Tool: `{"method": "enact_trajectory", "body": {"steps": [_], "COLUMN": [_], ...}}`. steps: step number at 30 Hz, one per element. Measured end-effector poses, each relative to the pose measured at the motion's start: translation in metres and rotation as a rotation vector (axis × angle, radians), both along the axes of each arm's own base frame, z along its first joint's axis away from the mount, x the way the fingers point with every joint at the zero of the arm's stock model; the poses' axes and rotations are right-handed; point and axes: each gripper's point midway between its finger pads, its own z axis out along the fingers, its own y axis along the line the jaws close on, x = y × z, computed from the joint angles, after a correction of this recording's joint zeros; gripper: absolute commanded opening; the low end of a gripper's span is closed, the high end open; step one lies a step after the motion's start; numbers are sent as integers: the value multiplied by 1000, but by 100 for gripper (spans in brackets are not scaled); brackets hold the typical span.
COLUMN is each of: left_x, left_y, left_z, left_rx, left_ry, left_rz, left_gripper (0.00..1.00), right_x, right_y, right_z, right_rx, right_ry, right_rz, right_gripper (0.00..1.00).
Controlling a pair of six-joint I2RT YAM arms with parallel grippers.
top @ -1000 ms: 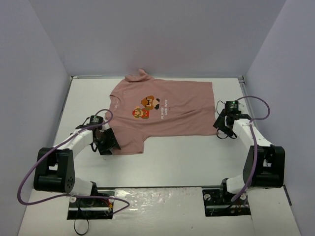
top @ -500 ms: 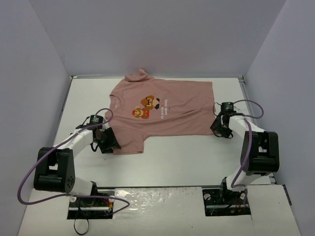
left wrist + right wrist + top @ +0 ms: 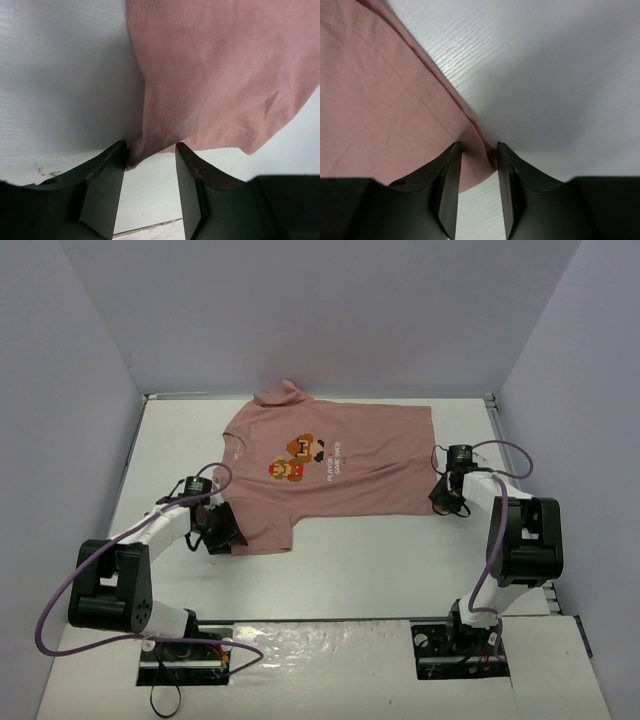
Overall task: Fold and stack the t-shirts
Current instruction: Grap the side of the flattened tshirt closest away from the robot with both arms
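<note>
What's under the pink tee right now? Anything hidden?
Only the white table shows around the pink t-shirt. The cloth lies fairly flat, but whatever it covers is hidden. The left end effector and right end effector straddle its edges.

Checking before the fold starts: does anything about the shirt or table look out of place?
Mostly fine: the t-shirt lies flat and undamaged. Only its far sleeve looks bunched up at the far edge of the table, not spread out like the near sleeve.

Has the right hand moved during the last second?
Yes. The right hand has shifted left in the top view, onto the corner of the pink t-shirt, which stayed put.
</note>
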Motion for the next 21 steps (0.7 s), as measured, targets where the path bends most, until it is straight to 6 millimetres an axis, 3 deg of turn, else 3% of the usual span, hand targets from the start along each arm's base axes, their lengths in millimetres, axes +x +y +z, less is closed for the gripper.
{"method": "enact_trajectory", "body": {"steps": [12, 16, 21], "left_x": [-13, -14, -17], "left_y": [-3, -4, -8], "left_z": [-3, -3, -3], "left_rx": [-21, -23, -23], "left_ry": [14, 14, 15], "left_rz": [5, 5, -9], "left_gripper": [41, 40, 39], "right_x": [-6, -8, -11], "right_y": [-1, -2, -3], "right_z": [0, -1, -2], "right_rx": [1, -7, -9], "right_ry": [-18, -9, 2], "right_rz": [-24, -29, -31], "right_gripper": [30, 21, 3]}}
